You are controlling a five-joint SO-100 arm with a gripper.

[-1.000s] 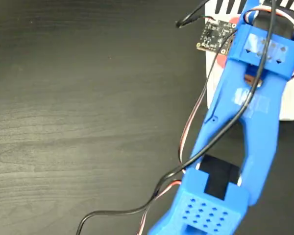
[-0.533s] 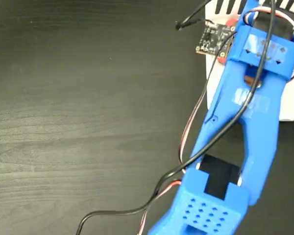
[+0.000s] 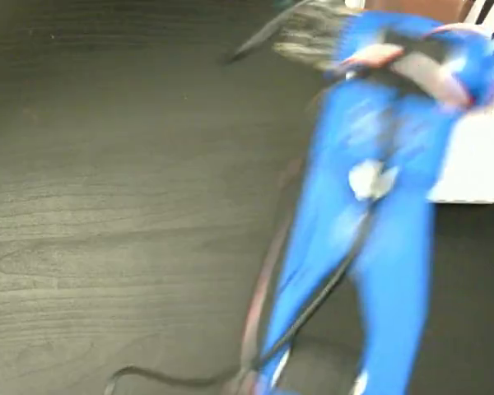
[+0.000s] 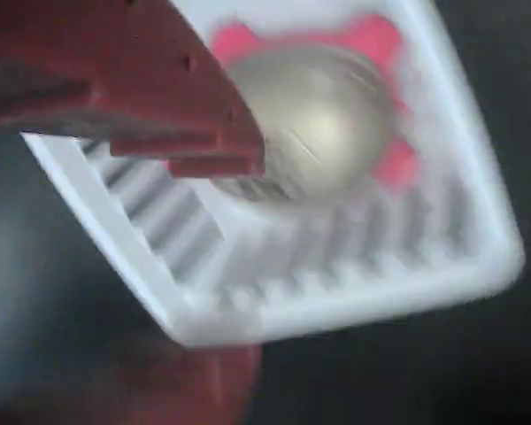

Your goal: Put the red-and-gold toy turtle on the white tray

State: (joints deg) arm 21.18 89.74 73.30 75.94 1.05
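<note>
The red-and-gold toy turtle (image 4: 323,124) sits on the white tray (image 4: 336,292), near one corner. The gripper's (image 4: 217,266) red fingers (image 4: 150,80) hold nothing, but I can't tell how open it is.

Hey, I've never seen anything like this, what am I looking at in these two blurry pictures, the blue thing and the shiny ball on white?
The blue thing is a small robot arm, blurred, seen from a fixed camera above a dark wood-grain table. A corner of a white tray with black stripes shows at the right.

The other picture comes from a camera on the arm's wrist. The dark red shapes are its fingers, one above and one blurred below. The shiny ball is the gold shell of a red-and-gold toy turtle, lying on the white tray. The fingers appear spread apart and hold nothing.
</note>
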